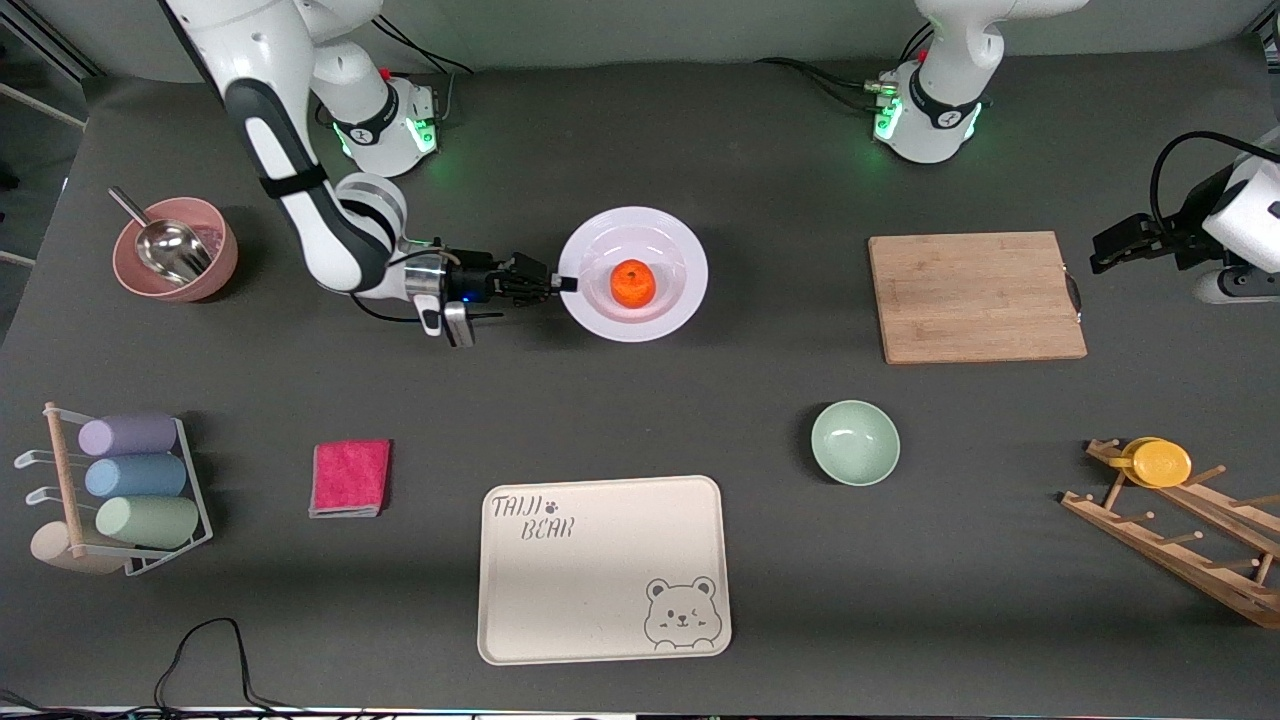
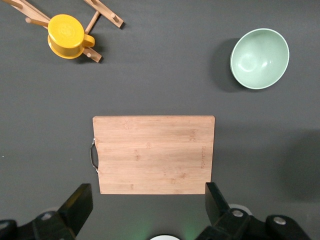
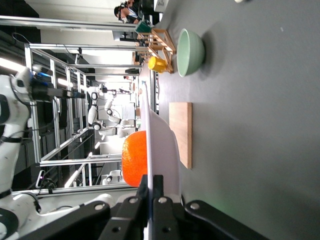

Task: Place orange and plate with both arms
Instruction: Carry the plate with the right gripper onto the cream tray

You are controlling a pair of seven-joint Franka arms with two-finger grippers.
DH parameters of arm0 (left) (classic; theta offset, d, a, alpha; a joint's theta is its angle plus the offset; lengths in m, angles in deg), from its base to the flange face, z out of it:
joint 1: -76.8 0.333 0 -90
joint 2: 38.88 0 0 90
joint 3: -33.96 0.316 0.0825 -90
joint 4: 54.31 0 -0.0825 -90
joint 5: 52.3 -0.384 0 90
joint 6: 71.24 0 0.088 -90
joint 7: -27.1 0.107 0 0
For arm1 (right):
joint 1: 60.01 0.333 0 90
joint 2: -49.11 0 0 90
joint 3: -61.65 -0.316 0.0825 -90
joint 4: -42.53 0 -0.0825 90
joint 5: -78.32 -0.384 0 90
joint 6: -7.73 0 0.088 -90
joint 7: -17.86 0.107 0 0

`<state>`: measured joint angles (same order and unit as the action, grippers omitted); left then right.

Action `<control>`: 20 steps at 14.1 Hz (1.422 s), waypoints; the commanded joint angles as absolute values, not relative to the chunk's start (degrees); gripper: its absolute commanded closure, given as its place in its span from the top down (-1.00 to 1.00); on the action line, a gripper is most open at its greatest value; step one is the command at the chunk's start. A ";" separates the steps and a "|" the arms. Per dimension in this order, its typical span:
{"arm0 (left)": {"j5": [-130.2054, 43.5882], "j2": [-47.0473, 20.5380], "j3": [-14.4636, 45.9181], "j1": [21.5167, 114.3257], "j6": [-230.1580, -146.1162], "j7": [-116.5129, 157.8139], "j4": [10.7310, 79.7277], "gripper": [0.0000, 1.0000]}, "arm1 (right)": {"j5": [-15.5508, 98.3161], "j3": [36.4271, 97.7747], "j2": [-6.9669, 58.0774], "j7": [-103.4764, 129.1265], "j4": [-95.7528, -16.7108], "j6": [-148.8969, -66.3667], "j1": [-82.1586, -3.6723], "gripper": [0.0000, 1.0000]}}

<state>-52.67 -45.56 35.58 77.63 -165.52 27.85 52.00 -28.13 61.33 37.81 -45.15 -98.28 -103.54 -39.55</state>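
**Right gripper clamps the plate rim, orange inside**

The right gripper (image 1: 562, 283) hides part of the plate's rim at the edge toward the right arm's end of the table; its jaws are together on that rim, as the right wrist view shows edge-on. The plate (image 1: 690, 262) is held above the table with the orange (image 1: 633, 282) in its well. The left gripper (image 2: 147, 205) waits above the cutting board (image 1: 975, 296), jaws wide apart; the front view cuts off most of that arm. Nearer the front camera than the plate lie the bear tray (image 1: 604, 568) and the green bowl (image 1: 855, 442). The left wrist view shows the yellow cup (image 2: 67, 36) plainly on its wooden rack (image 1: 1190, 540).
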 commanded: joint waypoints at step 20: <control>-52.91 -44.85 36.69 76.36 -167.04 28.86 53.18 1.00 | -19.95 67.01 -16.10 -21.08 -19.35 -107.58 -44.90 -1.00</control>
<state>-52.70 -44.62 36.06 77.36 -166.56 28.17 53.02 -20.78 67.14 -12.70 -23.41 -23.74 -106.51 -45.06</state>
